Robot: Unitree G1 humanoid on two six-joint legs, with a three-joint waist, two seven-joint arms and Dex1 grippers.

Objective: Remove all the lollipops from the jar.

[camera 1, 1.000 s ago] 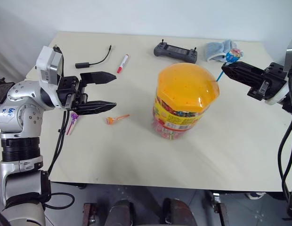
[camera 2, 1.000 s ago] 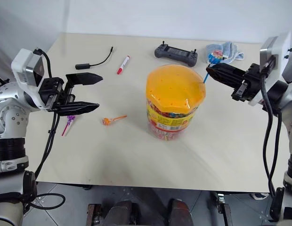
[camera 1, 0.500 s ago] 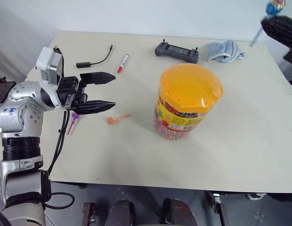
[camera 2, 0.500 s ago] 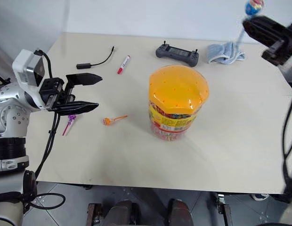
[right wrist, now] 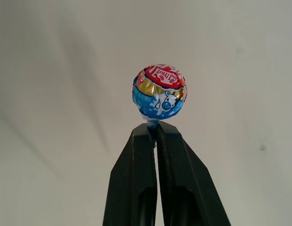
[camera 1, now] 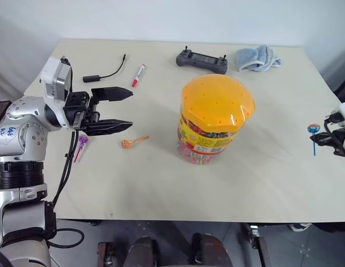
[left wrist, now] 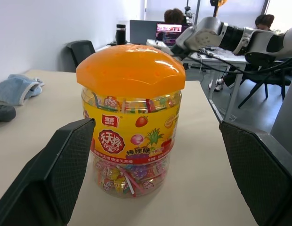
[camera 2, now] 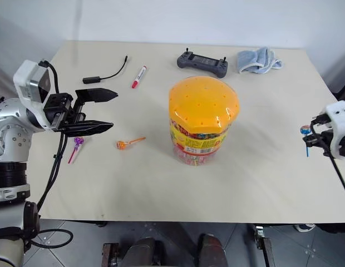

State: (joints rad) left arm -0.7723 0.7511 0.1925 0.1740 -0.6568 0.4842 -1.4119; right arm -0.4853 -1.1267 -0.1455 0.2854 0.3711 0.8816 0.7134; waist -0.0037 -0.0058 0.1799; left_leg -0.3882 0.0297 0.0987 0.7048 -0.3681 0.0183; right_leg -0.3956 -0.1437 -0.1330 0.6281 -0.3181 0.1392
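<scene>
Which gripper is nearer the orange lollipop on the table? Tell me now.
Left. The left gripper hovers open just beside the orange lollipop; the right gripper, shut on the blue lollipop, is across the table beyond the jar.

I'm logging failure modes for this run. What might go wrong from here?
The right end effector pinches the blue wrapped lollipop by its thin stick alone, so it may slip or twist. It hangs at the beige table's right edge; released there, it might roll off.

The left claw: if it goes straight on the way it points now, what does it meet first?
Probably the jar: the wrist view has it centred between the open left claw's fingers, with nothing showing between them. The depth is unclear.
</scene>
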